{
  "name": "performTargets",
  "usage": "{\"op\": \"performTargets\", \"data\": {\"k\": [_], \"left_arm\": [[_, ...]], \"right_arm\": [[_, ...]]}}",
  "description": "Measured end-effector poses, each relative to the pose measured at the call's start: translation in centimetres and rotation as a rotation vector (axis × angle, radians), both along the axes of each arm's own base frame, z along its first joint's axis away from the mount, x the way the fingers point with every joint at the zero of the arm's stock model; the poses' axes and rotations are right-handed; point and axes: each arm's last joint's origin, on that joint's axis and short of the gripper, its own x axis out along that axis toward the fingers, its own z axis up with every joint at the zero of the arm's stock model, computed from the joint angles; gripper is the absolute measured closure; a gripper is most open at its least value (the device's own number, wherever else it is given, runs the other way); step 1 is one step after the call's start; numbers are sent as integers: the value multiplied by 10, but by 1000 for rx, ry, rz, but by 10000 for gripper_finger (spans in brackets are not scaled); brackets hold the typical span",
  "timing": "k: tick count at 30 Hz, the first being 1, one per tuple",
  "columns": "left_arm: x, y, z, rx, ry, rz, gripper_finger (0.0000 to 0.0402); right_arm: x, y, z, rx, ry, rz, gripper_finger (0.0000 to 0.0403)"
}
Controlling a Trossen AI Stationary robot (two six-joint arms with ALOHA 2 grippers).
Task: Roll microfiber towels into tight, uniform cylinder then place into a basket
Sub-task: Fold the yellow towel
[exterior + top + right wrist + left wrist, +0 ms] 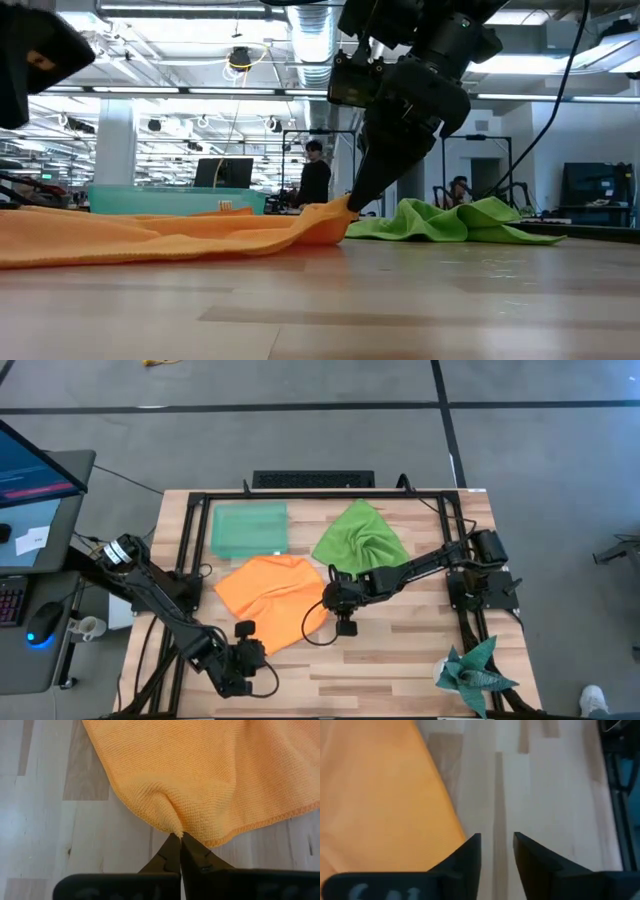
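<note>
The orange towel (268, 595) lies crumpled but mostly flat on the wooden table, left of centre. The lime green towel (360, 538) is bunched up behind it to the right. The mint-green basket (248, 530) stands at the far left. My right gripper (178, 837) is shut on the orange towel's right edge. My left gripper (497, 840) hovers open over bare wood just off the towel's near edge (447, 805), with nothing between its fingers. My right gripper pinches a small pucker of the orange towel's right edge (172, 826) between its two fingertips. The fingers slant down from the table's right side. The pinched bit (340, 212) is raised a little off the wood, and the rest of the towel lies slack on the table.
A dark teal spiky cloth (478, 670) lies at the near right corner. A black frame (200, 500) rims the table's far and side edges. There is bare wood along the near edge. A desk with a monitor (35, 470) stands to the left, and a person (315, 180) is beyond the table.
</note>
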Motion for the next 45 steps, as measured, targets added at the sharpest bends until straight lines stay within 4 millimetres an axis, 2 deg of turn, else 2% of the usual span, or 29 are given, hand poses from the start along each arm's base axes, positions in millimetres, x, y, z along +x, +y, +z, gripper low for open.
{"op": "performTargets", "data": {"k": [5,20,30,34,40,45], "left_arm": [[-7,7,-16,-1,42,17,268],[-22,23,-56,-46,21,-11,267],[-28,29,-68,-68,8,-3,270],[-29,31,-69,-56,-2,17,296],[-28,25,-66,-59,-54,-20,389],[-27,12,-55,-38,-150,-58,396]], "right_arm": [[0,0,0,0,1,0,391],[0,0,0,0,1,0,392],[0,0,0,0,4,0,391],[-1,0,0,-1,10,2,391],[-9,4,-4,-16,89,16,388],[-16,19,-6,-26,130,59,392]]}}
